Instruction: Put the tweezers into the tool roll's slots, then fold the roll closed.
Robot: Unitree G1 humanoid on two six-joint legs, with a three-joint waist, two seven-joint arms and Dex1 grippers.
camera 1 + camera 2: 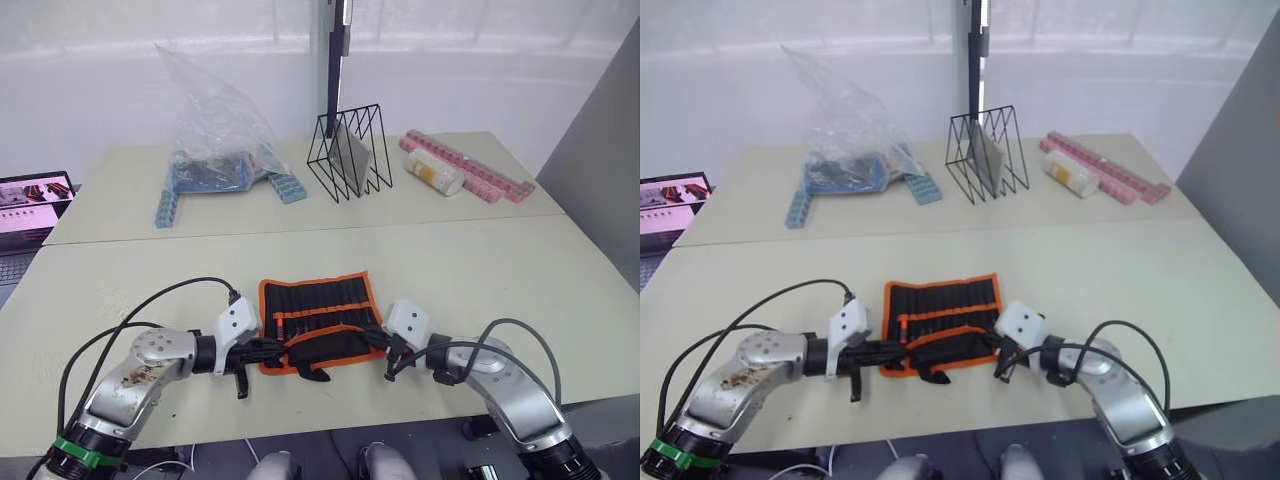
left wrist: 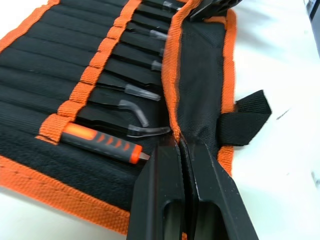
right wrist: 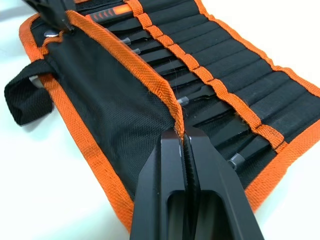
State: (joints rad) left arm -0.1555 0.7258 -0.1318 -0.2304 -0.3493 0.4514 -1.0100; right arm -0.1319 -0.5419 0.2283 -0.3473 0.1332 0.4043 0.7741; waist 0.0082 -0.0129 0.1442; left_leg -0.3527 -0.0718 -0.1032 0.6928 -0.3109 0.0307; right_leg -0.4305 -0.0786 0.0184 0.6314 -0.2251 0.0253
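The folding step is judged to be in hand — the tweezers are seen tucked into the slots of the tool roll, which lies flat near the front edge of the table, between the two arms. On the left, the left gripper is held at the roll's left end, its jaws pressed together on the orange-piped edge of the near flap, which is pinched between them. That flap is seen turned over the lower part of the roll, covering the tweezer tips in part, with the black strap sticking out from its outer edge onto the table. On the right, the right gripper is placed at the roll's right end, its jaws likewise shut on the same piped edge. The next move is judged to call for both pinched ends being carried together, evenly, away from the robot — so the flap lies flat across the slots without the tweezers being dragged out.
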